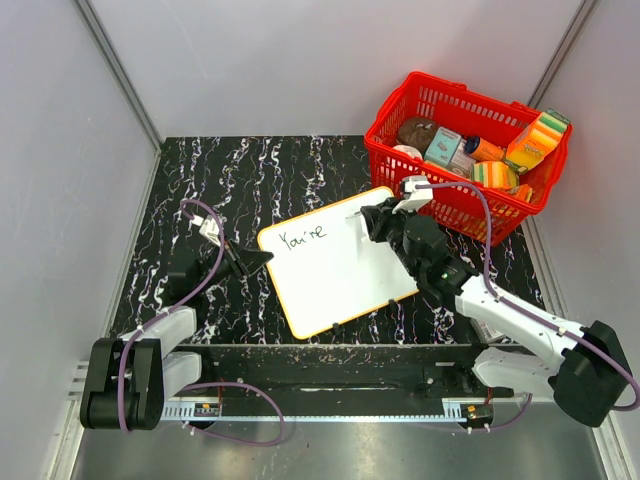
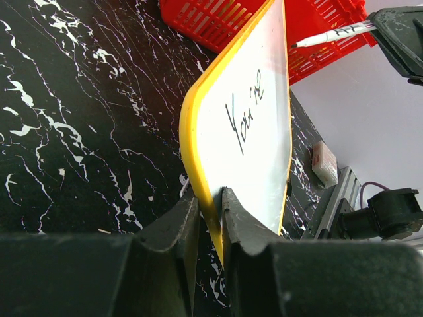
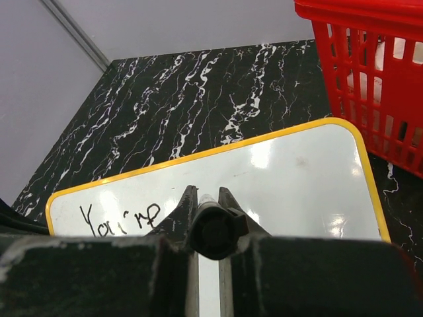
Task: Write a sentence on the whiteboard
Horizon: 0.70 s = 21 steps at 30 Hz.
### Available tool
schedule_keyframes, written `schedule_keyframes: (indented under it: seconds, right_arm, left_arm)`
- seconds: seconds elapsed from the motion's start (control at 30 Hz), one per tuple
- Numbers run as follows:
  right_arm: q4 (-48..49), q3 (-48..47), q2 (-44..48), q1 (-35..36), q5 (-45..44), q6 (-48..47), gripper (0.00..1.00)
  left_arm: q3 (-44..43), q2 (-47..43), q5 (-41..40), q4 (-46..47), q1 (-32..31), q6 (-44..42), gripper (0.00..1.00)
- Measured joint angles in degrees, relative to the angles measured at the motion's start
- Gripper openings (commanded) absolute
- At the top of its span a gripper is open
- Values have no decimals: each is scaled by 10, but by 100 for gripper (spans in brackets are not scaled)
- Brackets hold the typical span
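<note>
Two grips on show: left jaws pinch the yellow rim of the whiteboard (image 1: 335,262), likely a light, stiff, slick sheet best held by that edge, mid-counter (image 1: 250,170) beside the red basket (image 1: 470,215), while right jaws clamp the marker (image 2: 330,34).

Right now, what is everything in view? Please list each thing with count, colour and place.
whiteboard: one, white with orange-yellow rim, middle of the table, "You're" written on it
marker: one, white barrel, at the board's far edge
basket: one, red, far right of the table
goods in the basket: several, mixed colours, kinds unclear
table: one, black with white veins
left fingers: two, black, clamped on the board's left edge
right fingers: two, black, closed on the marker
</note>
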<state>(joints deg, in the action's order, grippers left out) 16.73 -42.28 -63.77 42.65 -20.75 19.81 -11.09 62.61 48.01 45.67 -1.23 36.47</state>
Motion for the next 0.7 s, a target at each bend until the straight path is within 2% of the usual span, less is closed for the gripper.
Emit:
schedule_keyframes:
  seconds: [0.7]
  right_arm:
    - [1,-2,-40,-1,53,0,0]
  left_arm:
    - [0,0,0,0,0,0,0]
